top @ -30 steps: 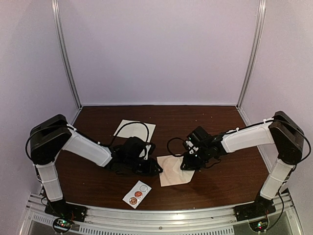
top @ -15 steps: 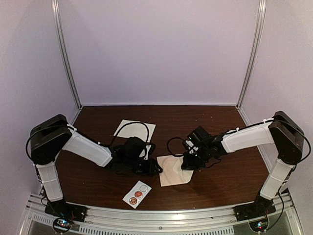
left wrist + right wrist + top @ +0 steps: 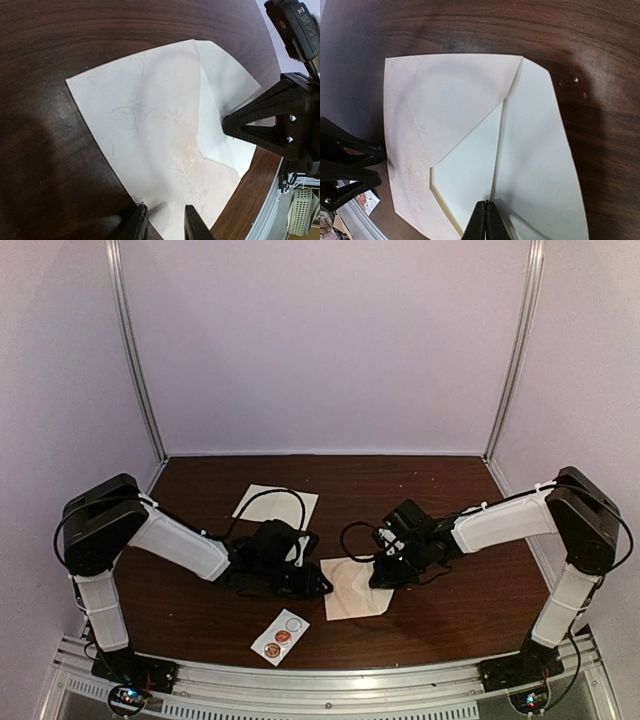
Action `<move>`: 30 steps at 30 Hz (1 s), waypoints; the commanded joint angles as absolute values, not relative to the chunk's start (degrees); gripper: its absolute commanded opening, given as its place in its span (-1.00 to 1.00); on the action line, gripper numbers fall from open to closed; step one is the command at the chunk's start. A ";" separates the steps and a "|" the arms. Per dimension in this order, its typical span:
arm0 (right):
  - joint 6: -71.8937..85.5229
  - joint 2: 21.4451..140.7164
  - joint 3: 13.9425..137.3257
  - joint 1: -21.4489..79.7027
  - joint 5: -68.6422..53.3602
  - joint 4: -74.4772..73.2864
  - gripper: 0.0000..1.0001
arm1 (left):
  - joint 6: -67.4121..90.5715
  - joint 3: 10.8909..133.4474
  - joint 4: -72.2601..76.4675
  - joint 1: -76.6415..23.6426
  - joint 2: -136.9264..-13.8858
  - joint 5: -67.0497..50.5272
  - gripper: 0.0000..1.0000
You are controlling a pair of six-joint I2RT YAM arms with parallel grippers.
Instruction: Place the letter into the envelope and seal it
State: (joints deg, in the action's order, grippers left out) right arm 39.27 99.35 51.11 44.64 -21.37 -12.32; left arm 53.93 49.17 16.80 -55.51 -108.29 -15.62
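Observation:
The pale cream envelope (image 3: 350, 592) lies flat on the table between my grippers, its flap (image 3: 535, 150) open to the right. It also shows in the left wrist view (image 3: 145, 125). The white letter (image 3: 470, 155) sits in the pocket and shows in the V-shaped opening. My right gripper (image 3: 486, 212) is shut, its tips resting on the letter at the flap's fold line; whether paper is pinched between them I cannot tell. In the top view it (image 3: 385, 575) is over the envelope's right side. My left gripper (image 3: 165, 225) is open over the envelope's left edge (image 3: 322, 585).
A flat cream sheet (image 3: 275, 505) lies at the back left, partly under the left arm's cable. A small white sticker strip (image 3: 280, 637) with round stickers lies near the table's front edge. Purple walls enclose the table.
My right gripper has edged very slightly left over the envelope. The left arm and the envelope have not visibly moved.

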 commanded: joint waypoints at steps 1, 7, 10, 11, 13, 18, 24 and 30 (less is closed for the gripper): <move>39.88 99.83 50.54 44.65 -23.02 -10.25 -0.97 | 53.39 49.53 16.00 -55.85 -110.37 -16.21 -0.47; 39.94 100.75 50.62 44.81 -23.95 -9.46 -0.97 | 53.36 49.66 16.02 -55.96 -110.71 -16.56 -0.47; 39.88 100.85 50.71 44.81 -24.06 -9.46 -0.98 | 53.36 49.66 16.08 -55.96 -110.67 -16.55 -0.47; 39.90 100.76 50.71 44.81 -24.00 -9.55 -0.98 | 53.36 49.69 16.11 -56.05 -110.67 -16.57 -0.47; 39.89 100.48 50.79 44.91 -23.95 -9.65 -0.98 | 53.38 49.66 16.18 -56.07 -110.59 -16.29 -0.48; 39.24 96.77 51.04 44.92 -21.89 -10.44 -0.77 | 51.45 48.96 14.08 -55.91 -104.89 -10.61 -0.40; 36.44 90.04 52.66 44.76 -15.27 -12.83 -0.53 | 44.15 52.19 2.64 -52.39 -93.23 -4.39 0.10; 35.51 83.98 52.42 43.36 -8.26 -13.07 -0.12 | 35.68 54.91 -3.80 -43.40 -87.43 -6.01 0.57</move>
State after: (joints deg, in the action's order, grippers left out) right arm 36.67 87.44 51.53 44.56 -15.03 -12.23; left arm 43.46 52.60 2.02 -48.95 -89.84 -6.61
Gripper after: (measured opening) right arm 0.399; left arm 0.724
